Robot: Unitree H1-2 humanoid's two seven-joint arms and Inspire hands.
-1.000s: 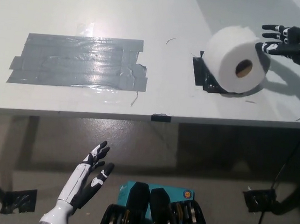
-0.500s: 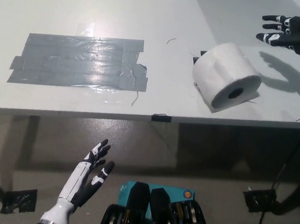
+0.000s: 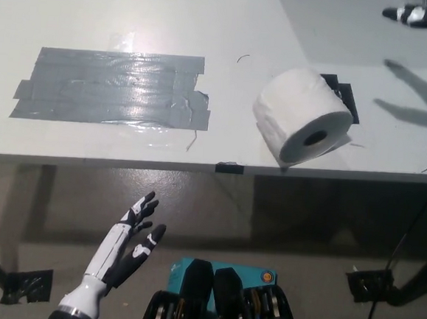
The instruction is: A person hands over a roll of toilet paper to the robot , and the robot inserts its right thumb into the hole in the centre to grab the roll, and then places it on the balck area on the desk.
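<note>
The white toilet paper roll [image 3: 300, 116] lies on its side on the grey desk [image 3: 209, 26], its centre hole facing the front edge. It rests near that edge, mostly off the small black patch [image 3: 342, 101] showing behind it to the right. My black right hand [image 3: 421, 15] hovers at the top right corner, far from the roll, with fingers spread and nothing in it. My white left hand [image 3: 125, 249] rests open below the desk at the lower left.
A wide patch of grey tape [image 3: 112, 86] covers the desk's left half. A short black tape mark [image 3: 229, 167] sits on the front edge. A thin wire [image 3: 425, 163] lies near the right edge.
The right hand let go of the roll and pulled away up and right. The roll rolled left and toward the front edge, uncovering the black patch.
</note>
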